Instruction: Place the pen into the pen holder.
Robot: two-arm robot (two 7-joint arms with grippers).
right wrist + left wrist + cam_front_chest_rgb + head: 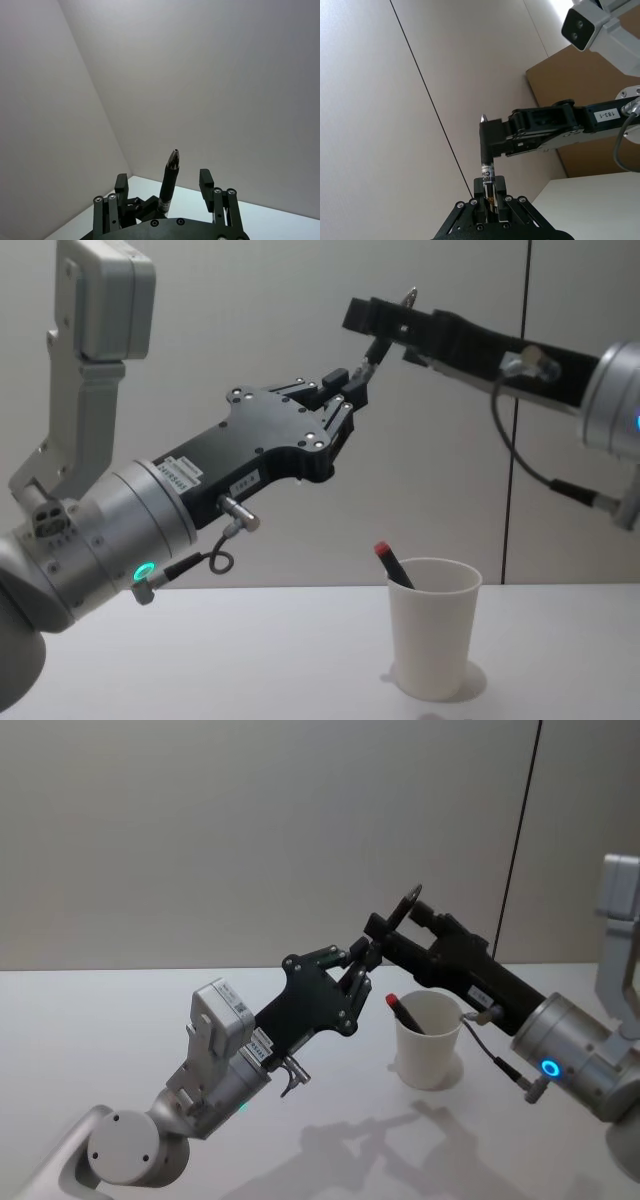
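Handover in mid-air, above and left of the pen holder [434, 625], which stands on the bench [120, 1020]. Left gripper [345, 390] fingers pinch the pen [485, 150] at its lower end. Right gripper [165, 187] fingers are spread either side of the barrel — not yet closed.

Pen's long axis runs steeply up, tip uppermost, tilted toward the right arm.

Advice: close the right fingers squarely before the left ones release — then invert over the cup. A red-capped pen [392, 565] already leans inside.

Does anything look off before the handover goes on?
Nothing looks damaged or spilled. The pen holder stands upright on the table, with a red-capped pen leaning inside. The black pen is high in the air, gripped by the left pincer, tip between the right pincer's open fingers.
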